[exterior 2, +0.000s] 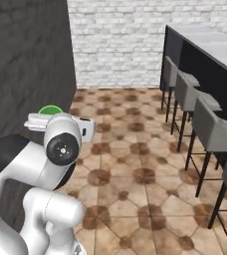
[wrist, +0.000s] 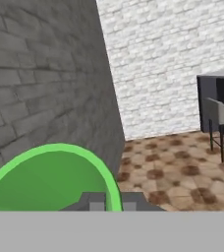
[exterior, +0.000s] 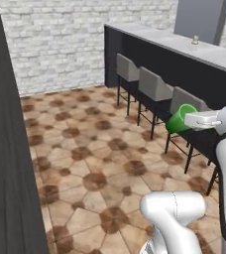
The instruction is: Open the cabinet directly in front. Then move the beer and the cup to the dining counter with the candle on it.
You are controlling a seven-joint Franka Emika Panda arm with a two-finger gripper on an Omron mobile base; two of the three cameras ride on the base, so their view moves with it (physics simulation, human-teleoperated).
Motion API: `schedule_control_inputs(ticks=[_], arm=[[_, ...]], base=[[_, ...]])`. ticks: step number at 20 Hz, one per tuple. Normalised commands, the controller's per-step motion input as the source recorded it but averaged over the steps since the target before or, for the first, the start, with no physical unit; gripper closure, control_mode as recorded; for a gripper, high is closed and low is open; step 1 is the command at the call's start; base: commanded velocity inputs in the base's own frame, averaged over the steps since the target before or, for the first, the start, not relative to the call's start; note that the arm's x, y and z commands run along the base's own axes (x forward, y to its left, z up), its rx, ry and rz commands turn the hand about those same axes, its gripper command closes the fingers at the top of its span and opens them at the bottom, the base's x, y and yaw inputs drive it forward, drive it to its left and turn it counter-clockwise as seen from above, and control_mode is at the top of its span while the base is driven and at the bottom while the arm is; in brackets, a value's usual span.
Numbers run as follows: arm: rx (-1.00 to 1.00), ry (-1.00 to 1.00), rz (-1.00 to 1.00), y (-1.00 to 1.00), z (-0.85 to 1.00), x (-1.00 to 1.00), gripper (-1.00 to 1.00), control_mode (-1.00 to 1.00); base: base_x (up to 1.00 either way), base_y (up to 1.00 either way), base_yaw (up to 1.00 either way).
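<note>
Held aloft over the tiled floor [exterior: 95, 149]: bright-green cup [exterior: 180, 118], pinched in the gripper [exterior: 187, 119], tipped on its side, open mouth facing the hand camera. Beyond, dining counter [exterior: 184, 47] with grey stools [exterior: 154, 84] along it; small candle [exterior: 195, 40] on its marble top, well apart from the cup.

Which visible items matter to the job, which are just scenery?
Job:
- small bright-green tumbler cup, held in the gripper
- long white marble dining counter
- small squat cream candle on it

Scenery:
- grey stools
- white brick wall
- brown tiled floor
</note>
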Motion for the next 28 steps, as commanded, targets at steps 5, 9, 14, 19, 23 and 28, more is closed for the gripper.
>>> schedule_control_inputs(ticks=[5, 9, 14, 19, 23, 28], arm=[[0.0, 0.0, 0.0, 0.0, 0.0, 0.0, 1.0, 1.0], [0.0, 0.0, 0.0, 0.0, 0.0, 0.0, 1.0, 1.0], [0.0, 0.0, 0.0, 0.0, 0.0, 0.0, 1.0, 1.0], [0.0, 0.0, 0.0, 0.0, 0.0, 0.0, 1.0, 1.0], [0.0, 0.0, 0.0, 0.0, 0.0, 0.0, 1.0, 1.0], [0.0, 0.0, 0.0, 0.0, 0.0, 0.0, 1.0, 1.0]], base=[[1.0, 0.46, 0.0], [1.0, 0.48, 0.0], [1.0, 0.41, 0.0], [1.0, 0.3, -0.06], [1.0, 0.33, -0.09], [1.0, 0.37, -0.12]])
